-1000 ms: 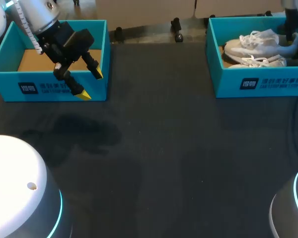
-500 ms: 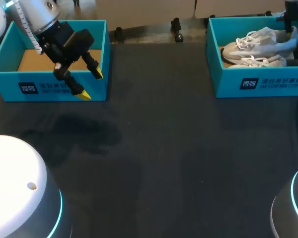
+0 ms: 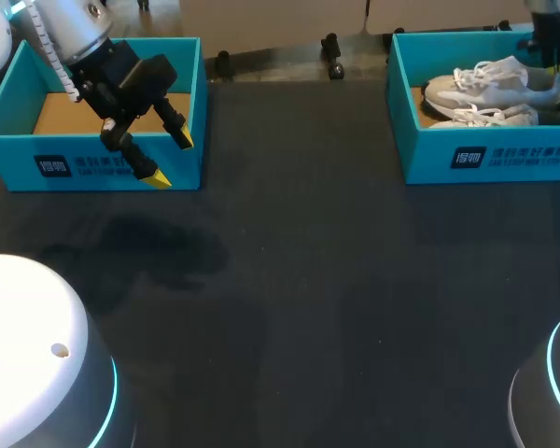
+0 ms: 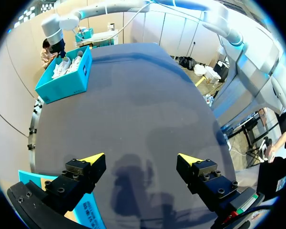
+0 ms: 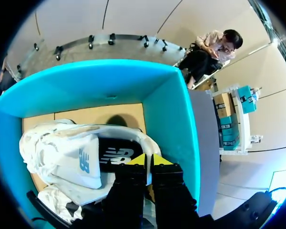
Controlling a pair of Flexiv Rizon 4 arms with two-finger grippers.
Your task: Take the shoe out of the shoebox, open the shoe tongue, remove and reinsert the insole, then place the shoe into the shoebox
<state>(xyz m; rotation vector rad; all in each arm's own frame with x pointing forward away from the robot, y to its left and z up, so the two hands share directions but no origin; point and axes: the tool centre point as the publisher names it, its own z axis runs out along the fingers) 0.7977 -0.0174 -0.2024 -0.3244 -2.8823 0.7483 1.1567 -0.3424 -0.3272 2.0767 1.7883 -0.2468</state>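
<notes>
Right wrist view: right gripper (image 5: 148, 160) pinched the light, soft shoe (image 5: 62, 152) by its heel rim, likely the firmest hold; left gripper (image 4: 140, 158) gaped, empty.

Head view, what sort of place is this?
Probably a robot test bench, not a shop: a dark table, two yellow-tipped grippers, teal shoeboxes. The right gripper pinches the heel of a white shoe in the right shoebox; the left gripper hangs open by the left shoebox.
</notes>
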